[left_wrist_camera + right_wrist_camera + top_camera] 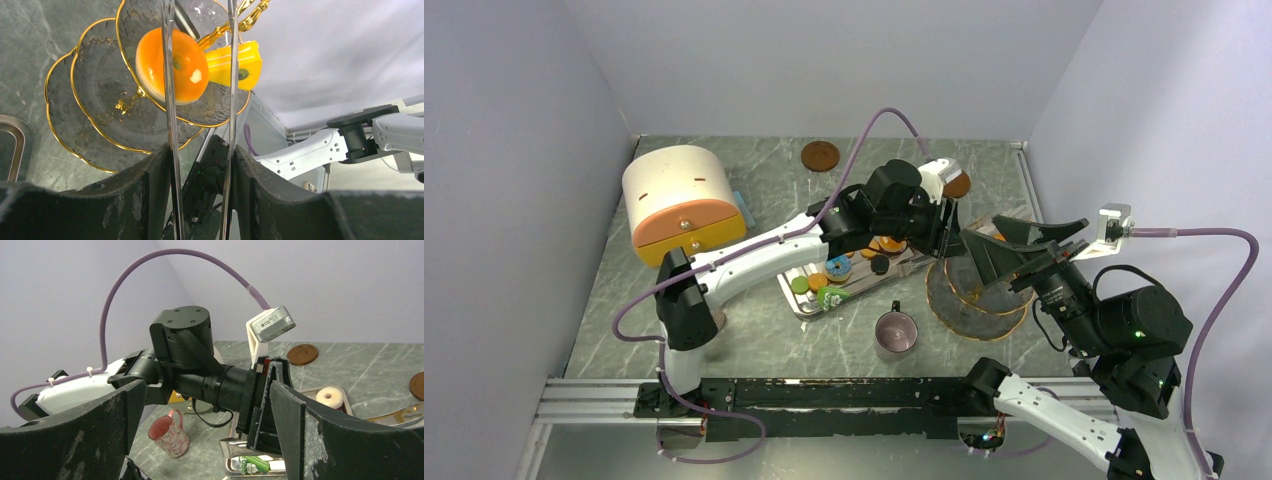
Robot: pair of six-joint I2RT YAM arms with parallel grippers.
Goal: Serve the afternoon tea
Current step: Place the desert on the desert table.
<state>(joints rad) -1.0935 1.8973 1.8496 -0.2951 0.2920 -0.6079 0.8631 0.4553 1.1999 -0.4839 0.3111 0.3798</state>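
Note:
My left gripper (946, 228) (200, 150) is shut on metal tongs (170, 125) that reach over a tiered glass stand with gold rims (979, 295) (100, 100). An orange ring treat (172, 65) and a yellow treat (242, 62) are at the top tier. I cannot tell if the tongs still pinch the orange one. A blue ring (838, 266), green (800, 285), orange (818, 282) and black (880, 264) treats lie on the steel tray (794, 300). The cream ring (330, 396) is on it too. The pinkish mug (896, 332) (170, 432) stands in front. My right gripper (984, 232) (207, 390) is open and empty above the stand.
A cream and orange bread box (679, 200) stands at the left. Brown coasters lie at the back (820, 155) and behind the left wrist (959, 185). A green and white packet (832, 297) (255, 464) lies at the tray's front. Walls close in on three sides.

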